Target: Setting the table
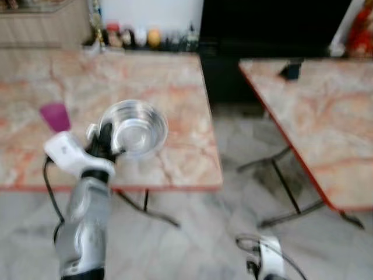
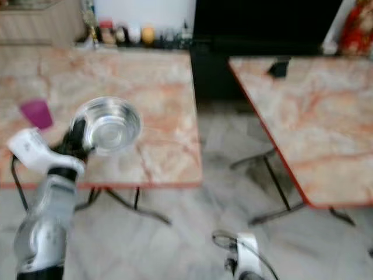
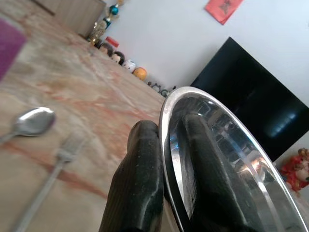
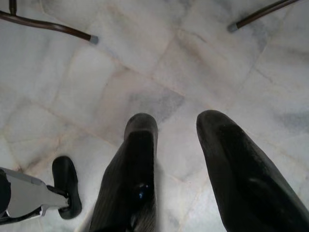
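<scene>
Left gripper: your left arm is raised over the near edge of the marble-patterned folding table with the red rim. Its black fingers are clamped on the rim of the shiny round steel bowl, one finger outside the wall, one inside.
Bowl: held tilted over the table's near part. Head views are too blurred to tell whether it touches the top.
Right gripper: hangs low over the pale marble floor tiles, fingers apart, nothing between them.
Nearby on table: a purple plastic cup just to the left of the bowl. In the left wrist view, a steel spoon and a steel fork lie side by side on the top, near each other but apart.
In the way: second marble-patterned folding table stands to your right, with a floor gap between the two. A small dark object sits on its far end, too blurred to identify.
Back edge: row of small figurines and jars along the white wall, beside a large black screen.
Writing: red paper sign on the wall, cut off by the frame, unreadable.
Hard to make out: both head views are motion-blurred. A red ornament at far right is cropped. In the right wrist view, black table feet and a dark robot foot are only partly in frame.
</scene>
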